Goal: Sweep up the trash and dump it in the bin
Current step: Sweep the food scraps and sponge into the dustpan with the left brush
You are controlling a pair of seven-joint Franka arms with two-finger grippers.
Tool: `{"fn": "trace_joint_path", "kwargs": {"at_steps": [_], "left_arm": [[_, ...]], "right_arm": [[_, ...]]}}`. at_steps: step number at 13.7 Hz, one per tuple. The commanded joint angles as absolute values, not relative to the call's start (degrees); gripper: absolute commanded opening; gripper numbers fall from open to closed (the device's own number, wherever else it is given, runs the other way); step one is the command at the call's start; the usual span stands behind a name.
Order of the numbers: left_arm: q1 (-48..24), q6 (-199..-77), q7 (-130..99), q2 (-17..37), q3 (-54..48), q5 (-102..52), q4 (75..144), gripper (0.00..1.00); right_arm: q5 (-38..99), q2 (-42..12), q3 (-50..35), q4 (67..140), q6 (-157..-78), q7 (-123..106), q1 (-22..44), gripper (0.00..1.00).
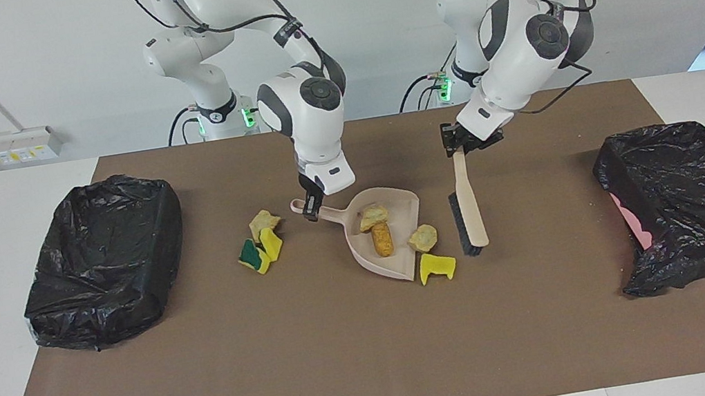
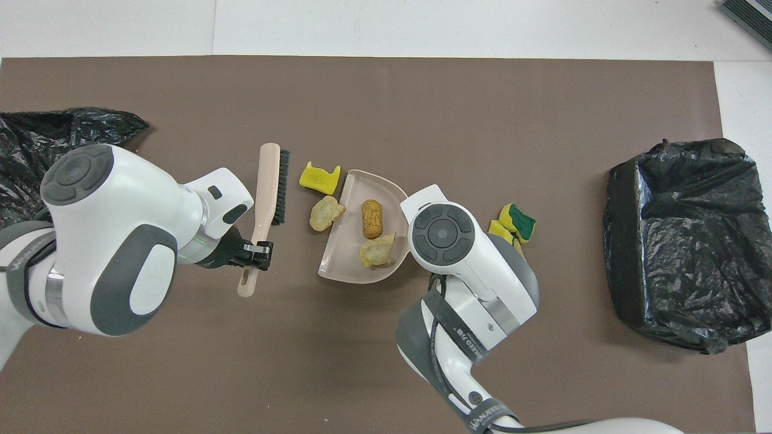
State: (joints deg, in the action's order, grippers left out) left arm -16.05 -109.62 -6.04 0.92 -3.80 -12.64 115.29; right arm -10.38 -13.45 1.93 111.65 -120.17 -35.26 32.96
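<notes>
A beige dustpan [image 1: 398, 210] lies mid-table; my right gripper [image 1: 313, 208] is shut on its handle. It shows in the overhead view [image 2: 350, 262] too, with the right gripper hidden under its arm. In the pan lie a tan chunk [image 1: 373, 216] and a brown roll [image 1: 383, 239]. Another chunk [image 1: 423, 238] sits at the pan's lip, and a yellow sponge [image 1: 437, 267] lies on the mat just off it. A tan chunk [image 1: 264, 222] and yellow-green sponges [image 1: 259, 252] lie beside the handle. My left gripper [image 1: 457, 144] is shut on the beige brush [image 1: 470, 208], held in the air above the mat beside the pan.
A black-bagged bin [image 1: 103, 260] stands toward the right arm's end of the table. A second black-bagged bin [image 1: 689, 203] stands toward the left arm's end. A brown mat [image 1: 350, 366] covers the table.
</notes>
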Motion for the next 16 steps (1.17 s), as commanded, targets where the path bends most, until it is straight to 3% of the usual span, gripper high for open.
{"fn": "trace_joint_path", "kwargs": {"at_steps": [1,5,10,16], "left_arm": [[-16.0,-117.0,-1.1,6.1,-4.3,-7.0,115.0,0.00],[-16.4,-119.6,0.9,10.8,-4.3,4.0,114.0,0.00],[-21.0,-118.6,4.9,9.0,-4.5,3.9,116.5,0.00],[-30.6,-107.1,1.1,3.6,-4.8,3.1,120.1,0.00]], "right_arm": [[-10.5,-13.1,1.6,111.2,-116.0,-39.1,33.0,0.00],[-11.1,-13.3,1.6,110.8,-116.0,-40.0,33.3,0.00],[-10.9,-13.3,1.6,111.0,-116.8,-38.5,33.4,0.00],[-10.9,-13.3,1.6,111.1,-116.8,-38.2,33.4,0.00]]}}
